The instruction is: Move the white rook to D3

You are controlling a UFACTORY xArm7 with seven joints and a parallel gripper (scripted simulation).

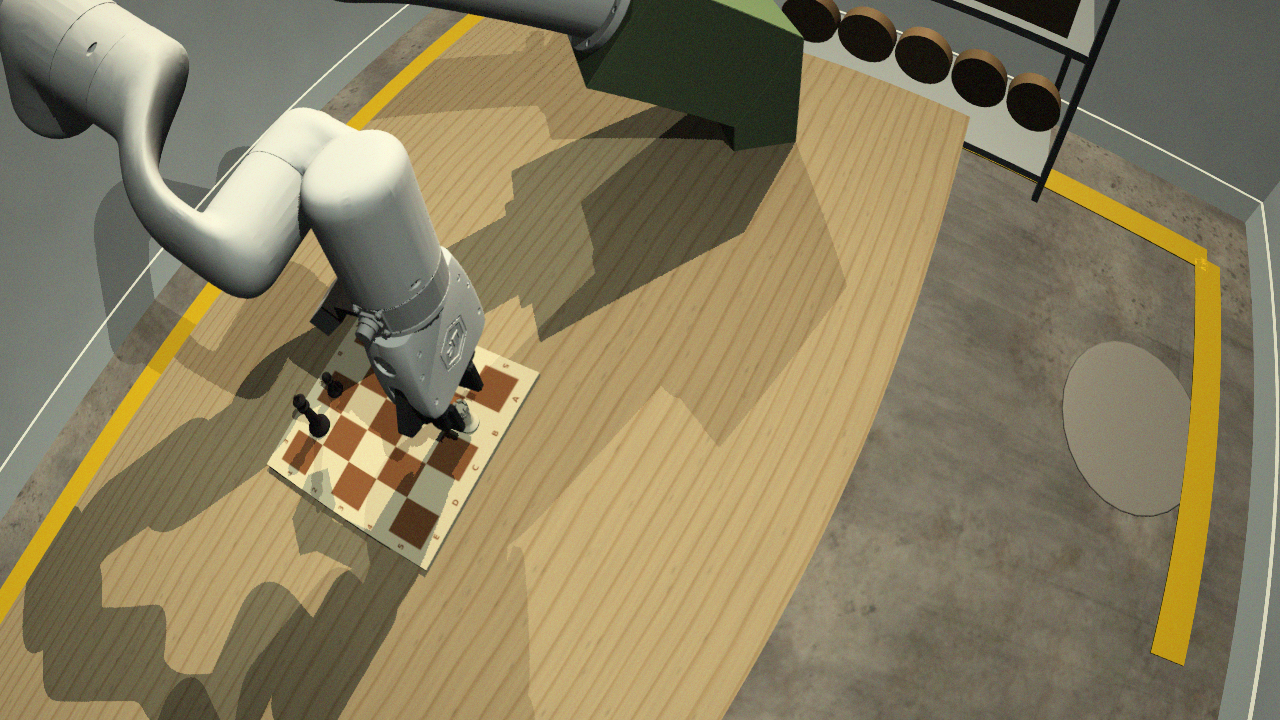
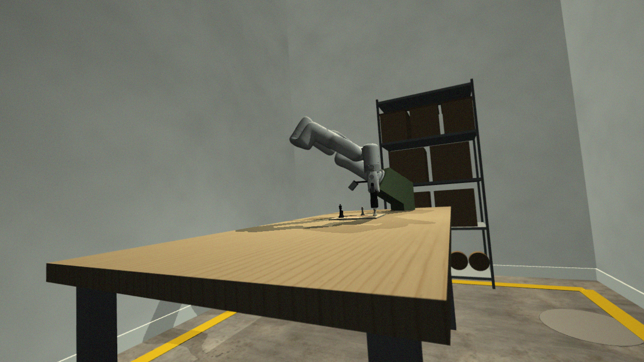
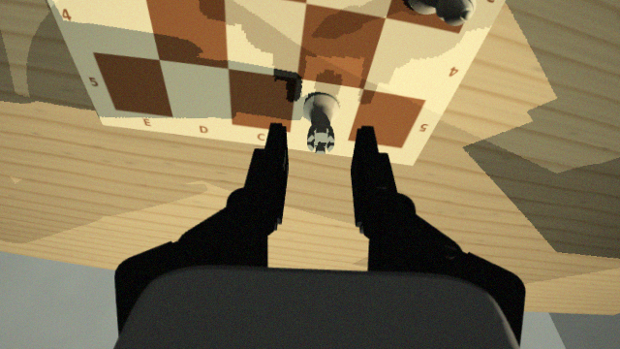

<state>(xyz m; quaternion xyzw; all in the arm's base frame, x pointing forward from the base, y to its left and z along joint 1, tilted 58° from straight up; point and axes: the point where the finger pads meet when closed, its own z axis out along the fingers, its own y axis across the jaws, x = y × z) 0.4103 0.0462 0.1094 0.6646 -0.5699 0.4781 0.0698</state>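
The white rook [image 3: 320, 118] [image 1: 462, 416] stands upright on the light square B5, at the edge of the small brown-and-cream chessboard [image 3: 121, 118] [image 1: 427, 544]. My gripper [image 3: 320, 146] [image 1: 440, 428] [image 2: 373, 206] points down over the rook. Its two black fingers stand on either side of the rook's top, and a gap shows on each side, so it is open and holds nothing. The rook's base rests on the board.
Two black pieces [image 1: 310, 418] [image 1: 332, 385] stand on the board's far side from the rook. Another pale piece [image 3: 446, 7] stands on the A file. A green box [image 1: 707, 62] sits at the table's back. A shelf rack [image 2: 432, 148] stands behind the table.
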